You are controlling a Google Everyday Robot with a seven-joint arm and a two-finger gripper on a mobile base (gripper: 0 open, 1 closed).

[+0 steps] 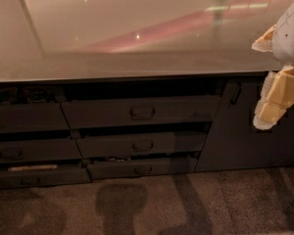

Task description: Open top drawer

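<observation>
One set of jaws right of top drawer [103, 112]

No readable text; claw [270, 84] at the right edge.

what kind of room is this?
Likely an office kitchenette: a long glossy pale countertop over dark drawers, among them the wide dark grey-brown top drawer with a bar handle, and grey carpet. The pale two-finger gripper hangs at the right edge, by the tall dark cabinet door.
</observation>
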